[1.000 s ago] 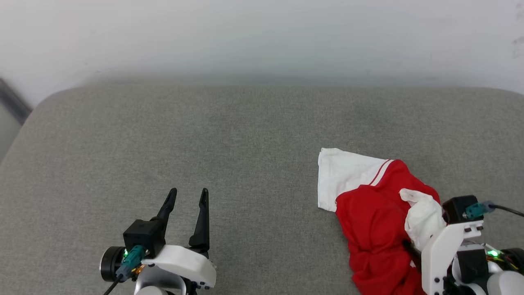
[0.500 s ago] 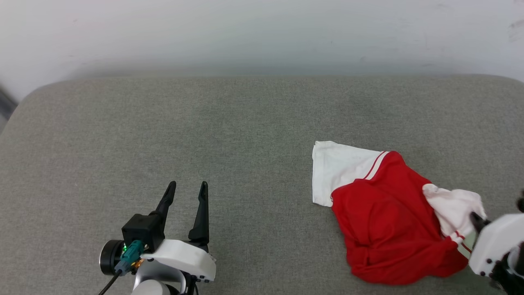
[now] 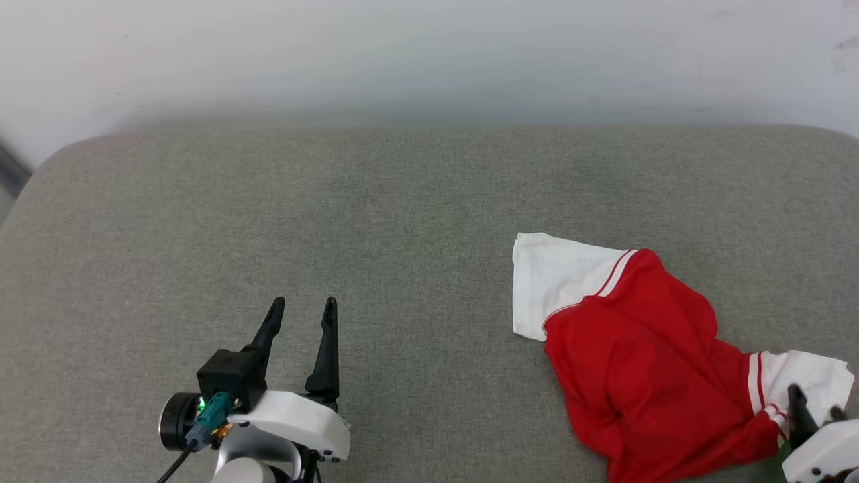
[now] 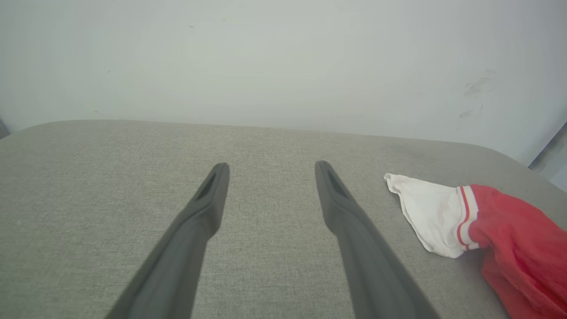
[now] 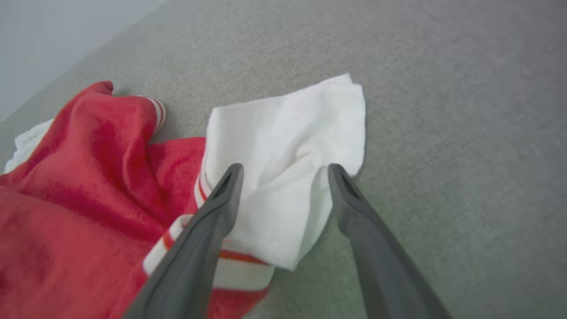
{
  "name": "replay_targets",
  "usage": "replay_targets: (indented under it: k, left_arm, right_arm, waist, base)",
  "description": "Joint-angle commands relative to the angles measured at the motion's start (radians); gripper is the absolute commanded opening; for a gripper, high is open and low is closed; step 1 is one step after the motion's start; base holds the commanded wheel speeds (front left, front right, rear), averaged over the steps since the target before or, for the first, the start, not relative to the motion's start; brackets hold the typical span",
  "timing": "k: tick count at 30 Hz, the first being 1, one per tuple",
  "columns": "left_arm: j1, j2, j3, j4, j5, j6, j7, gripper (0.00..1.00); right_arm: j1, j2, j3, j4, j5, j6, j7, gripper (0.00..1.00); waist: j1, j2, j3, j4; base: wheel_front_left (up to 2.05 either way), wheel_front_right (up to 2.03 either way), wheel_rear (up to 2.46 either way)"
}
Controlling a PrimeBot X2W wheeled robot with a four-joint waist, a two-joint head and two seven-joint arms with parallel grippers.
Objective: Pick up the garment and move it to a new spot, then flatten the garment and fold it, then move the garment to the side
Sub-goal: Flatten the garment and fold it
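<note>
Grey fabric surface [image 3: 335, 201], garment [image 3: 637, 362] (crumpled)

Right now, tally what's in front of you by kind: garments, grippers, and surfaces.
garment: 1
grippers: 2 (left gripper, right gripper)
grey padded surface: 1
Total: 4

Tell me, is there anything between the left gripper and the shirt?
Nothing visible does. Bare grey cushion lies between the left gripper and the shirt, which lies crumpled to its right.
</note>
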Motion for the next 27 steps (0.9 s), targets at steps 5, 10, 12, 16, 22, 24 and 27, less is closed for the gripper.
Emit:
replay_targets:
  k: [5,10,12,16,22,24,27]
  left_arm:
    - [0.016,0.01,0.001,-0.005,-0.005,0.008,0.006,1.0]
    - [0.033,0.013,-0.001,-0.003,-0.009,0.014,0.012,1.0]
    - [0.04,0.014,-0.002,-0.001,-0.013,0.018,0.015,1.0]
    - [0.053,0.018,-0.003,0.002,-0.015,0.025,0.022,1.0]
    - [0.037,0.028,-0.009,0.014,-0.017,0.025,0.054,1.0]
    - [0.008,0.028,-0.016,0.021,-0.016,0.019,0.07,1.0]
    - [-0.059,0.017,-0.037,0.034,-0.007,0.004,0.1,1.0]
  right_arm:
    - [-0.013,-0.002,0.035,-0.068,-0.119,0.0,-0.155,1.0]
    - [-0.001,-0.006,0.103,-0.156,-0.198,0.0,-0.221,1.0]
    - [0.014,-0.005,0.143,-0.199,-0.205,0.0,-0.232,1.0]
    - [0.054,-0.003,0.233,-0.288,-0.208,0.0,-0.23,1.0]
    - [0.127,0.0,0.351,-0.416,-0.183,0.0,-0.208,1.0]
    - [0.149,0.0,0.378,-0.449,-0.162,0.0,-0.201,1.0]
    - [0.162,0.0,0.407,-0.497,-0.144,0.0,-0.191,1.0]
  waist:
    - [0.0,0.0,-0.018,-0.007]
    - [0.0,0.0,-0.048,-0.009]
    - [0.0,0.0,-0.061,-0.01]
    - [0.0,0.0,-0.084,-0.014]
    - [0.0,0.0,-0.098,-0.027]
    - [0.0,0.0,-0.095,-0.035]
    - [0.0,0.0,-0.084,-0.052]
  base:
    - [0.0,0.0,0.0]
    - [0.0,0.0,0.0]
    - [0.0,0.0,0.0]
    - [0.0,0.0,0.0]
    - [0.0,0.0,0.0]
    - [0.0,0.0,0.0]
    - [0.0,0.0,0.0]
